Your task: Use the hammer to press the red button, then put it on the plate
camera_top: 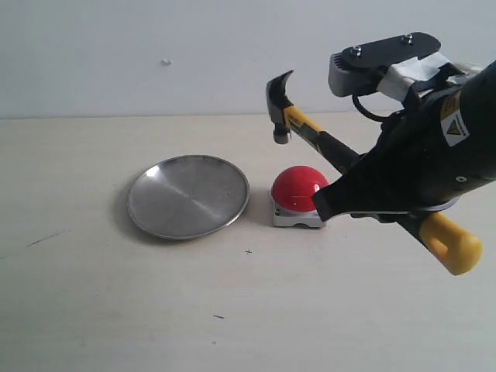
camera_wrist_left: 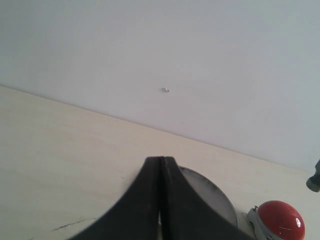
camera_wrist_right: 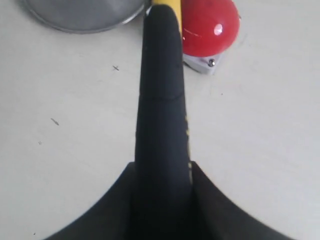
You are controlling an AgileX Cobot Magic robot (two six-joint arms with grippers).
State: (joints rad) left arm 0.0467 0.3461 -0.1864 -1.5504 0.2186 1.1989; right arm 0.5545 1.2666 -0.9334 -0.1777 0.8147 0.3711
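Observation:
My right gripper (camera_top: pixel 353 190) is shut on the black handle of the hammer (camera_top: pixel 316 133), which slants up to the left. Its dark head hangs in the air above and slightly left of the red button (camera_top: pixel 300 188), not touching the dome; the yellow end sticks out low on the right. The silver plate (camera_top: pixel 188 195) lies bare just left of the button. In the right wrist view the handle (camera_wrist_right: pixel 160 90) runs out between my gripper (camera_wrist_right: pixel 161 167) towards the button (camera_wrist_right: pixel 207 25) and plate (camera_wrist_right: pixel 82 12). My left gripper (camera_wrist_left: pixel 161 160) is shut on nothing, with the plate (camera_wrist_left: pixel 210 195) and button (camera_wrist_left: pixel 282 222) beyond it.
The pale wooden table (camera_top: pixel 93 294) carries a few small dark marks in front of the plate. A white wall (camera_top: pixel 155 46) rises right behind the table's far edge. The right arm's bulk fills the right side of the exterior view.

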